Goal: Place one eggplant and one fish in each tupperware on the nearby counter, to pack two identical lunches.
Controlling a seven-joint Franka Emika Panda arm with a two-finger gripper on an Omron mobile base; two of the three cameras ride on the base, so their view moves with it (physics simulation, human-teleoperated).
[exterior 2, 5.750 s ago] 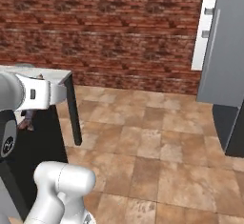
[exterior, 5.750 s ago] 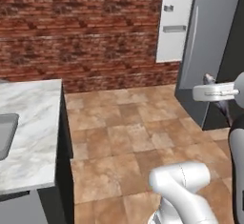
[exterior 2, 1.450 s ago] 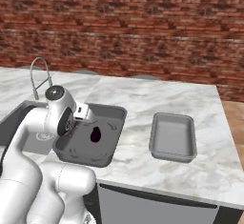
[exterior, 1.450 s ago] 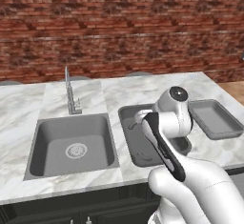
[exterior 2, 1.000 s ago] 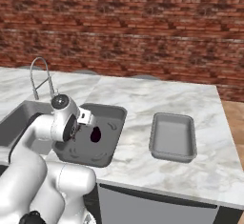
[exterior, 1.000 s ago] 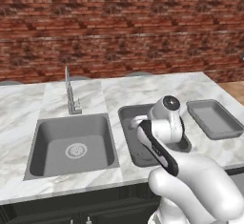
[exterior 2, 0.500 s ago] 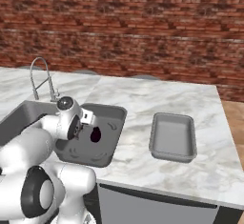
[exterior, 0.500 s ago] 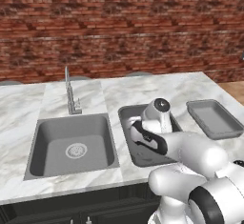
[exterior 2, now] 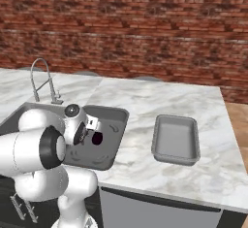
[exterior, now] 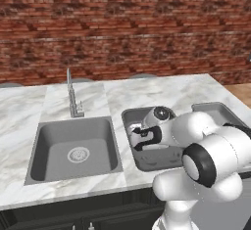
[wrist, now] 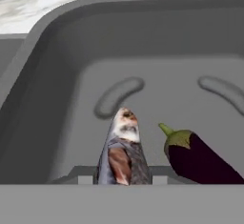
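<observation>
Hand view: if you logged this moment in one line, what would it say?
gripper: shut on fish | position: inside large tupperware | eggplant: already in tub | small tupperware: no food

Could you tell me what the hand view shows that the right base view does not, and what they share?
The hand view alone shows the dark grey-brown fish in the shut gripper, and the eggplant's green stem. The right base view alone shows the smaller, lighter grey tub, the steel faucet and the brick wall. Both show the veined marble counter and the large dark grey tub with the glossy dark purple eggplant inside.
</observation>
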